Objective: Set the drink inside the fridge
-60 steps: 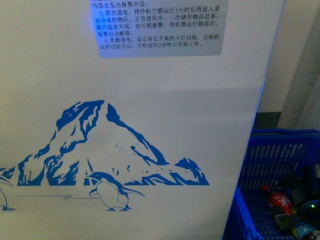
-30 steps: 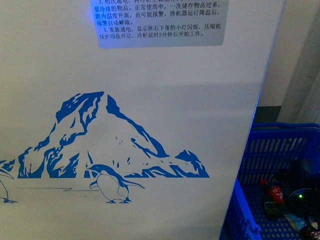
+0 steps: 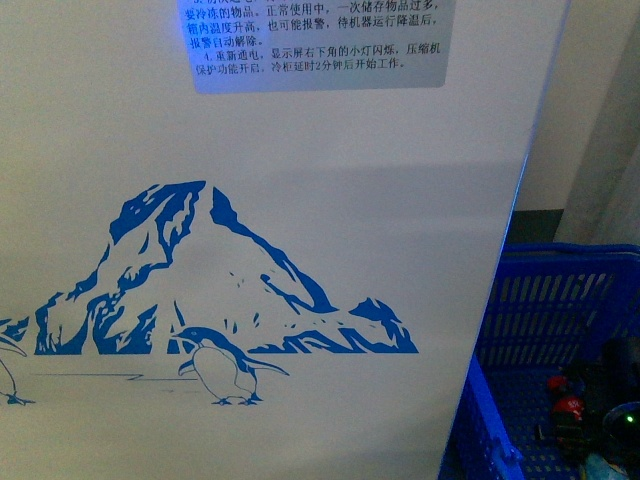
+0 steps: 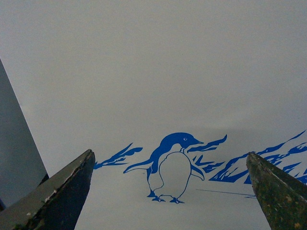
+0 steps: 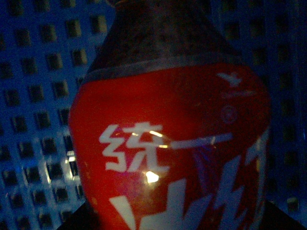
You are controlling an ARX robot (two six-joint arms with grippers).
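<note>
The fridge (image 3: 300, 200) fills the front view as a white wall with a blue mountain-and-penguin picture and a grey text sticker at the top. Its lid and inside are out of view. In the left wrist view my left gripper (image 4: 169, 154) is open and empty, its two dark fingers (image 4: 62, 191) spread before the penguin picture on the fridge front (image 4: 153, 72). The drink (image 5: 168, 143) fills the right wrist view: red label with white characters, dark liquid above it. My right gripper (image 3: 605, 400) is shut on the drink, whose red cap end (image 3: 568, 405) shows low inside the basket.
A blue plastic shopping basket (image 3: 540, 300) with a slotted wall stands to the right of the fridge. Its grid wall (image 5: 38, 72) lies close behind the drink. A pale wall and curtain stand behind the basket.
The fridge picture has slid slightly upward in the front view. The drink and my right gripper have shifted right and low in the basket, and less of the bottle shows.
</note>
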